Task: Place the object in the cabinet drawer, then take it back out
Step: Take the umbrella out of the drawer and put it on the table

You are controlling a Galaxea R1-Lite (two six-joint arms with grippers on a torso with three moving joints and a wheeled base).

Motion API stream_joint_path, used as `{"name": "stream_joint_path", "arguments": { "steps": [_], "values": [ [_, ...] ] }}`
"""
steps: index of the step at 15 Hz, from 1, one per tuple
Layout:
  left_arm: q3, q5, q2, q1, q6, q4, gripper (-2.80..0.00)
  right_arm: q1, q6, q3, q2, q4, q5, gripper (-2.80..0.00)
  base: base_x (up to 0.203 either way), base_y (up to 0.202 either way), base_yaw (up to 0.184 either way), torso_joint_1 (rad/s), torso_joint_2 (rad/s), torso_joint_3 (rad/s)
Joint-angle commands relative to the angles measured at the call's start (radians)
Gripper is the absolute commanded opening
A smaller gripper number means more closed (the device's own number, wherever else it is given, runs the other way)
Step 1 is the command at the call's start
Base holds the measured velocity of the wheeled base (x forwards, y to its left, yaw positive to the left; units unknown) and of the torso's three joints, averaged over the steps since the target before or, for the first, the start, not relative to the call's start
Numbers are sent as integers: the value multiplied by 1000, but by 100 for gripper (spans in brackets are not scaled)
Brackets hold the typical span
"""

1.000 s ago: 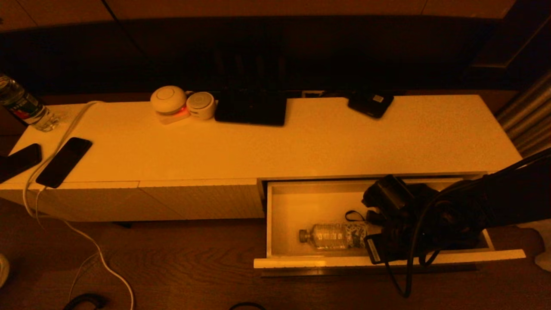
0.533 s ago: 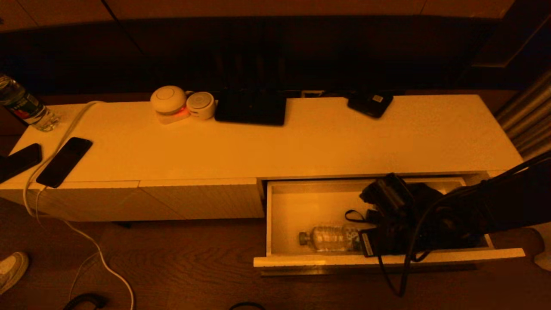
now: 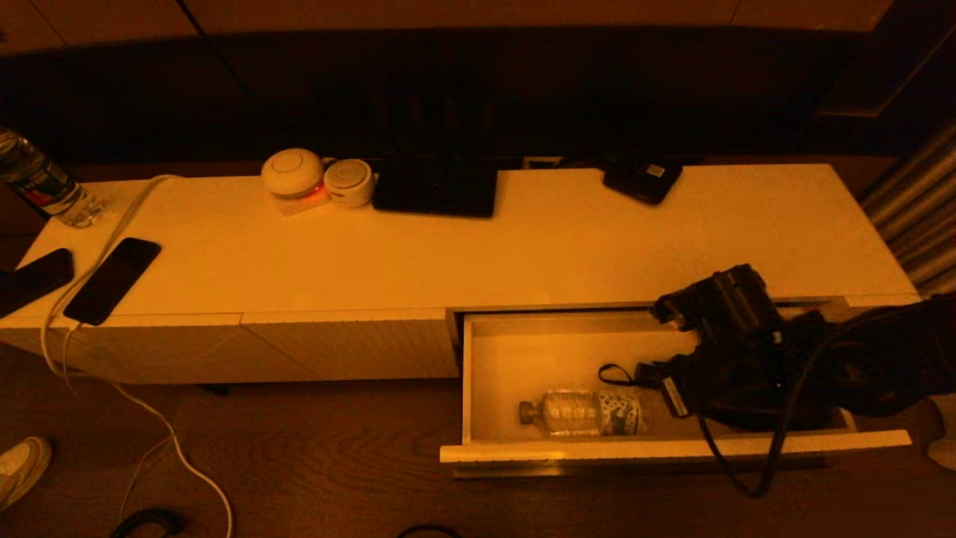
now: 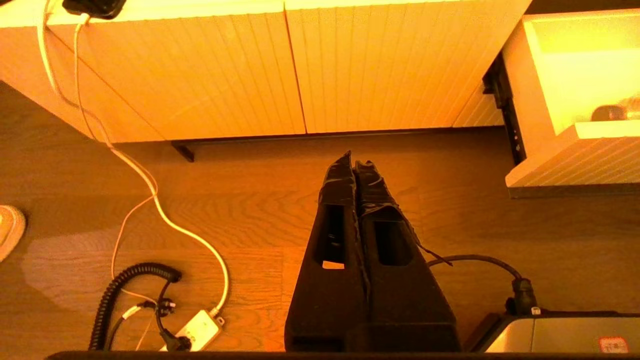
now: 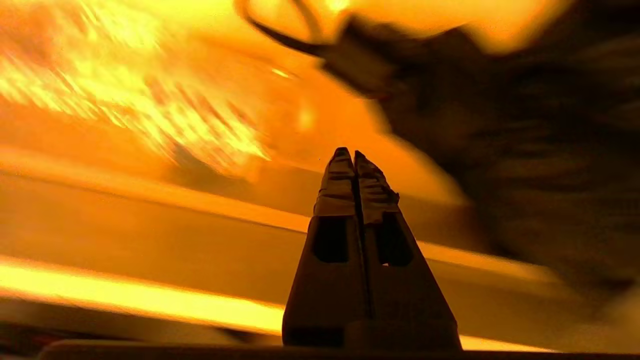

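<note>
one right claw (image 5: 354,156) pressed together, empty, arm bent low inside open cabinet drawer (image 3: 523,351), beside bottle (image 3: 582,412).

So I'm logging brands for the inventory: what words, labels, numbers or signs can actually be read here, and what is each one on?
No text can be read anywhere.
Water bottle in the drawer: patterned label, print too small.
Bottle at the cabinet's left end: label with a red band, illegible.
Dark device at the back of the top: pale sticker, unreadable.
Grey box in the left wrist view: red-marked sticker, too small.
</note>
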Motion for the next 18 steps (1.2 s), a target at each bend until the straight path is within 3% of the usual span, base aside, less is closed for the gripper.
{"name": "stream_joint_path", "arguments": {
  "steps": [1,3,5,9,13,16,18],
  "values": [
    [0,0,0,0,0,0,-280,-46,-193,10,-85,4,-3,-280,0,0,0,0,0,0],
    [0,0,0,0,0,0,-280,-118,-498,9,-124,0,0,-280,0,0,0,0,0,0],
    [0,0,0,0,0,0,-280,-170,-751,17,-159,-4,1,-280,0,0,0,0,0,0],
    [0,0,0,0,0,0,-280,-260,-1180,21,-215,66,37,-280,0,0,0,0,0,0],
    [0,0,0,0,0,0,-280,-356,-1476,-23,-191,229,177,-280,0,0,0,0,0,0],
    [0,0,0,0,0,0,-280,-400,-1547,-51,-128,304,211,-280,0,0,0,0,0,0],
    [0,0,0,0,0,0,-280,-427,-1583,-75,-86,337,287,-280,0,0,0,0,0,0]
  ]
}}
